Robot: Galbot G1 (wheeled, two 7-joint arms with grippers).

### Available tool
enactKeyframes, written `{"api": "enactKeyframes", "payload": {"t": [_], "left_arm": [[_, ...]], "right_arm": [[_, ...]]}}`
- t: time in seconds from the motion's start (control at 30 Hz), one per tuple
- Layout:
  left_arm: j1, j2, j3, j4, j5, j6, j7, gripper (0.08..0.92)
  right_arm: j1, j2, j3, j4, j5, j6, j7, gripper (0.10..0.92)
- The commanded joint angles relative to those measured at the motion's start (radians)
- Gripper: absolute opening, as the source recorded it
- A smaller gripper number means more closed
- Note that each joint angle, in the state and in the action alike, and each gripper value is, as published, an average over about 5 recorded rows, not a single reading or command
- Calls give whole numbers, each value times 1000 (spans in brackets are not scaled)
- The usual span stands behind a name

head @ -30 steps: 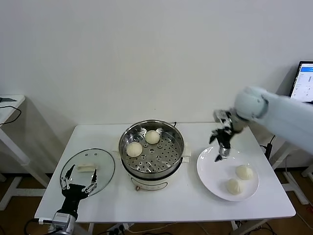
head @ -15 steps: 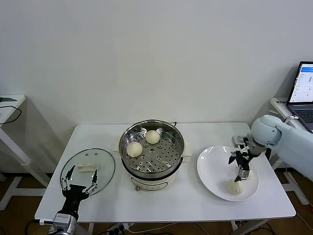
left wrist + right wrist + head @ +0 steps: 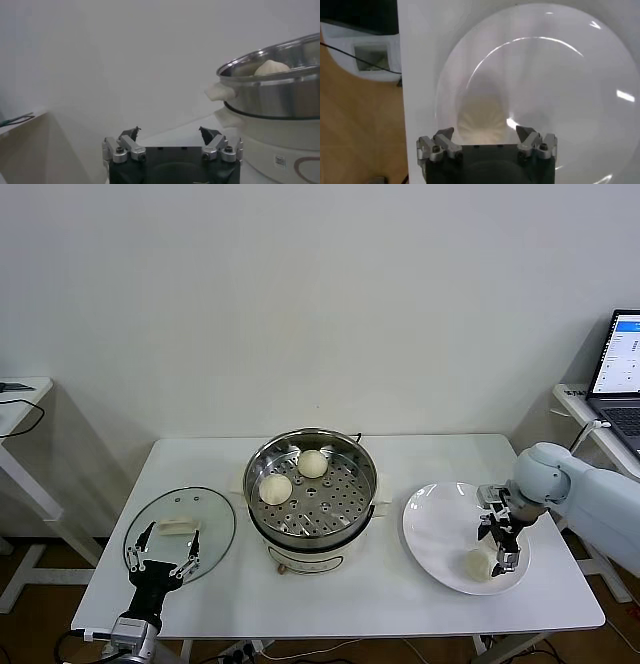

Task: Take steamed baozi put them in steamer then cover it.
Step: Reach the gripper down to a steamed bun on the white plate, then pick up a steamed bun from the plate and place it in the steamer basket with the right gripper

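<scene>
The right gripper (image 3: 500, 545) is down over the white plate (image 3: 432, 529), its jaws spread wide — a bun (image 3: 481, 117) lies on the plate between the fingertips, not yet clamped. In the head view a second bun (image 3: 478, 564) sits just beside the gripper, toward the robot, partly hidden by its fingers. Away to the gripper's left stands the steamer (image 3: 311, 489), a shiny steel pot on a cream base; two more buns (image 3: 275, 488) rest on its perforated tray, one at the far rim (image 3: 312, 463).

The left gripper (image 3: 160, 561) is parked well above the near left corner of the table (image 3: 350, 594), jaws apart and holding nothing. Just beyond its fingertips lies the glass lid (image 3: 215, 529) with a white handle (image 3: 176, 527), flat on the tabletop. From the left wrist view, the steamer rises ahead of that gripper, with a bun showing above the rim.

The table is plain white, set against a bare white wall. A second white table edge (image 3: 25, 399) shows far off on the left gripper's side — on the right gripper's side a laptop (image 3: 622, 374) stands open on another surface. Wooden floor shows below the table edge.
</scene>
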Motion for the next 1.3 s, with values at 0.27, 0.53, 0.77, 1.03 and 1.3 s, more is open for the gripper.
{"api": "enactKeyframes", "payload": {"t": [0.27,0.53,0.77,1.03,1.3], "left_arm": [[0,-1,-5,4,-1,2,0,823],[-2,-4,-4,3,-1,2,0,823],[0,-4,-5,-1,-1,2,0,823],[2,-3,-1,-8,-1,4,-1,823],[6,4,-4,-18,-1,8,-2,823]], "right_arm": [[-34,48,4,-41,-35,9,-3,823],[-43,50,8,-40,-46,11,-5,778],[-42,46,17,-35,-47,14,-4,688],[71,15,-8,1,45,11,-8,671],[549,66,-262,24,216,51,-19,670]]}}
